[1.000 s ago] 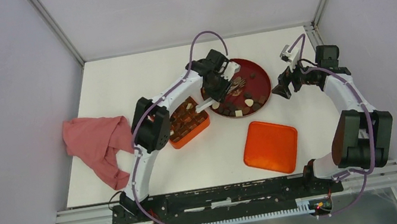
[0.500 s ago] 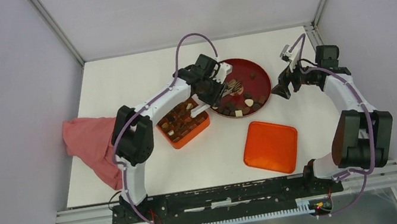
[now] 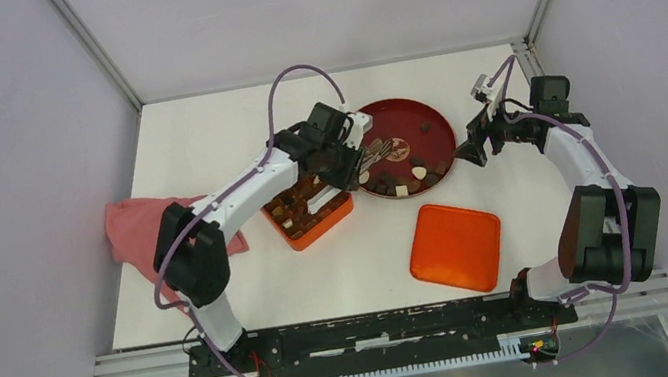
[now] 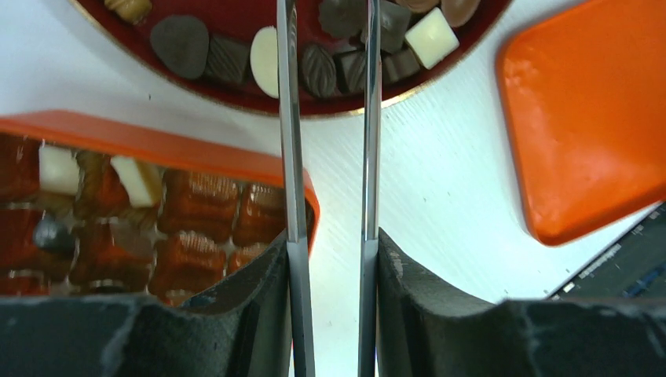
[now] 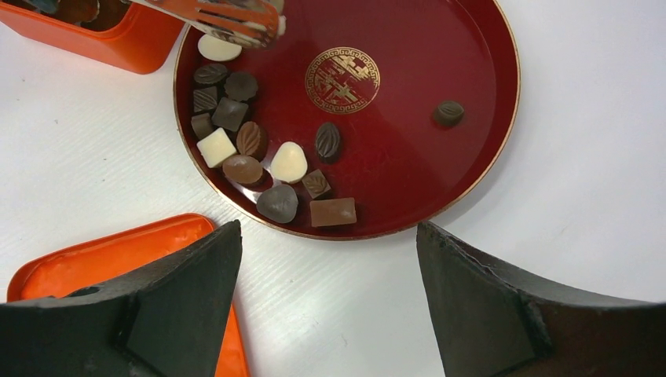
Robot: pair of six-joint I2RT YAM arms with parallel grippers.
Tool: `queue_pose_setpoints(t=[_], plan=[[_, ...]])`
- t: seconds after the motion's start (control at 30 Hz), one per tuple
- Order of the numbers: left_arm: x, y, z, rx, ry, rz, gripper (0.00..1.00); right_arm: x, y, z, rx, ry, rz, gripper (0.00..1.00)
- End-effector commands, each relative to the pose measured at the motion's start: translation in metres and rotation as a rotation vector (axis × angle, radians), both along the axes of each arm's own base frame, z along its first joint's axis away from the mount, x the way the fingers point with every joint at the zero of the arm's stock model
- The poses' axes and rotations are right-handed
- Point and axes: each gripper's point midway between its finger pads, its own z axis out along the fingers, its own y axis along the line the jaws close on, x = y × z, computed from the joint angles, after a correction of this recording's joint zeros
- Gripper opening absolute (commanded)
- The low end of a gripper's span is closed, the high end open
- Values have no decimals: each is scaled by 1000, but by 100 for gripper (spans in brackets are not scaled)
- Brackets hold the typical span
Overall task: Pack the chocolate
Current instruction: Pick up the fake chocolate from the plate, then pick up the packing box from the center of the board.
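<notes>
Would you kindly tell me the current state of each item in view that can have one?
Orange box: open, partly filled.
Lid: off, lying apart from the box.
Plate: holding loose chocolate.
Tongs: gripped, blades apart.
Left pincer: shut on the tongs.
Right pincer: open, empty.
Cloth: crumpled.

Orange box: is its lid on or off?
Off: the orange box shows its chocolates inside, and the orange lid lies apart on the table.

Shiny metal tongs (image 4: 371,118), glossy plate (image 5: 408,126) (gilt rim), smooth plastic lid (image 4: 589,118), matt choc. (image 5: 332,212)
</notes>
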Motion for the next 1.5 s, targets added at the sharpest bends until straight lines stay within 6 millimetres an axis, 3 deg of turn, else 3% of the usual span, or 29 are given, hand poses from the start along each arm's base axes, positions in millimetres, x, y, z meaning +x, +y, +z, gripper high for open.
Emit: queue_pose_setpoints(t=[0.0, 0.23, 0.4, 0.63, 0.77, 0.9, 1.17, 1.33, 1.47], plan=[[-12, 4, 54, -135, -59, 66, 2, 3, 12, 11, 36, -36, 42, 87], [-54, 43, 77, -150, -38, 157, 2, -1, 29, 9, 47, -35, 82, 87], [-80, 75, 74, -117, -16, 244, 2, -4, 43, 7, 59, -27, 113, 87], [-97, 109, 74, -63, -42, 340, 2, -21, 102, 3, 87, -20, 263, 87], [-102, 128, 65, 19, -38, 375, 2, -26, 119, -2, 86, -10, 299, 87], [-104, 136, 64, 49, -41, 401, 2, -27, 131, -7, 68, 0, 320, 87], [-104, 142, 77, 50, -58, 434, 2, -24, 174, -3, 49, -15, 386, 87], [-100, 142, 67, 94, -42, 444, 2, -28, 172, -17, 22, 6, 387, 87], [-95, 141, 77, 88, -60, 452, 2, -16, 175, -18, 1, 8, 351, 87]])
